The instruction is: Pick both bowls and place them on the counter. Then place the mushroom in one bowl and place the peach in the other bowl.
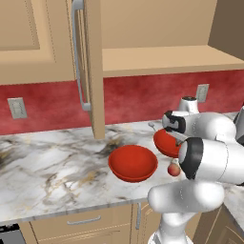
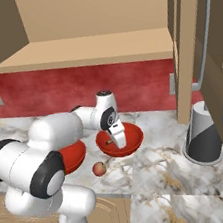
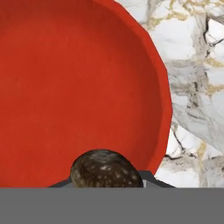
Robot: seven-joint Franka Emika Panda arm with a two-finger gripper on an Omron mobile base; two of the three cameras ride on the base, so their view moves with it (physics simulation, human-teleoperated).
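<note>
Mushroom held over one bowl, ready for release.

Both red bowls already down on the counter [image 1: 52,162], set back from its front edge: one bowl [image 1: 133,162] bare, the other bowl [image 2: 120,138] under the gripper [image 2: 119,141]. Jaws nearly closed, pinching the mushroom [image 3: 106,170] just above the red inside of that bowl. Peach [image 2: 98,169] lying on the marble in front, between the two bowls. Next, probably: open the jaws, lift clear, then go for the peach and carry it to the bare bowl.
</note>
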